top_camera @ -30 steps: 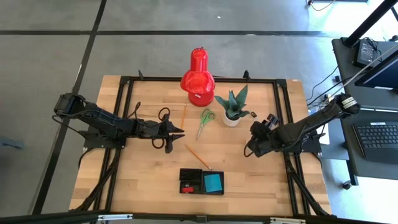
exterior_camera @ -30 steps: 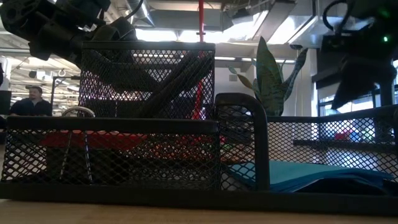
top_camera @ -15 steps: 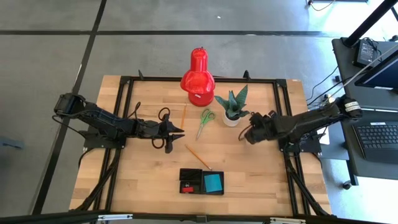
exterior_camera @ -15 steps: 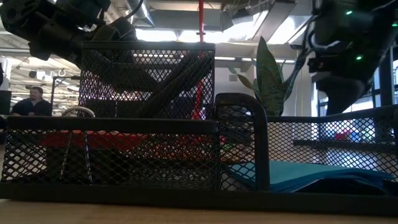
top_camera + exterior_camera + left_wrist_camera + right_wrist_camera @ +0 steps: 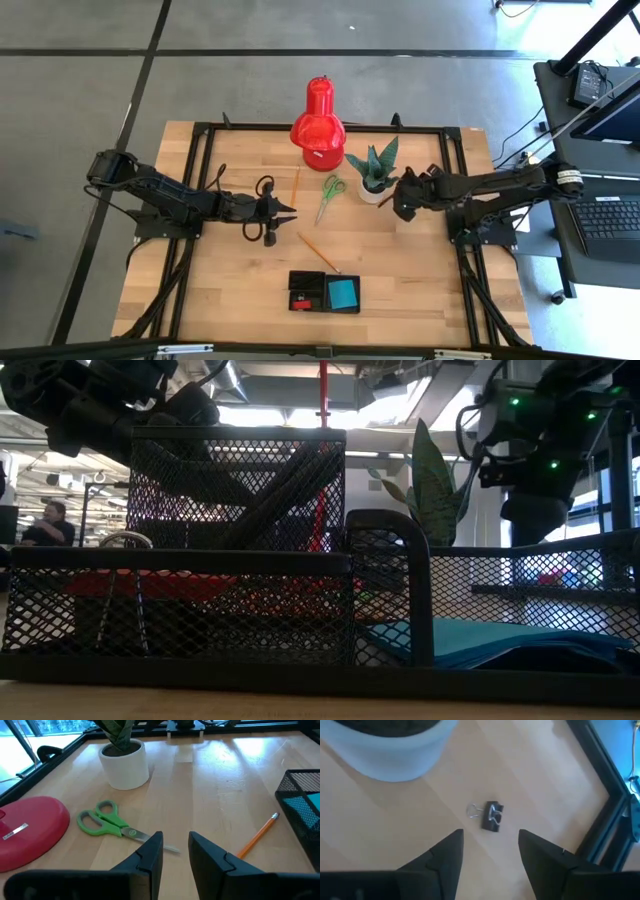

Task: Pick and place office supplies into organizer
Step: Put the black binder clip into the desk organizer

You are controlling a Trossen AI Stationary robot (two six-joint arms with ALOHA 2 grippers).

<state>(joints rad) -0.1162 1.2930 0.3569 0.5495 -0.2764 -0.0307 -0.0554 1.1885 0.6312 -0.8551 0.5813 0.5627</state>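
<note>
Centring right gripper point(image 5: 487, 852), fingers wide and empty, over clip point(image 5: 492, 816) just ahead | descend straight, clear of pot point(image 5: 390, 745) | left gripper point(image 5: 175, 847) narrowly parted, empty

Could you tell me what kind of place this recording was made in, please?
Probably a robotics lab or open workshop. A wooden table stands on bare grey floor, a side desk holds a keyboard, and the low view shows an exposed industrial ceiling with a seated person in the background.

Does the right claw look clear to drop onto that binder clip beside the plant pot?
Probably yes. The right claw hangs open above the binder clip, bare wood between; the white pot stands off to one side.
</note>
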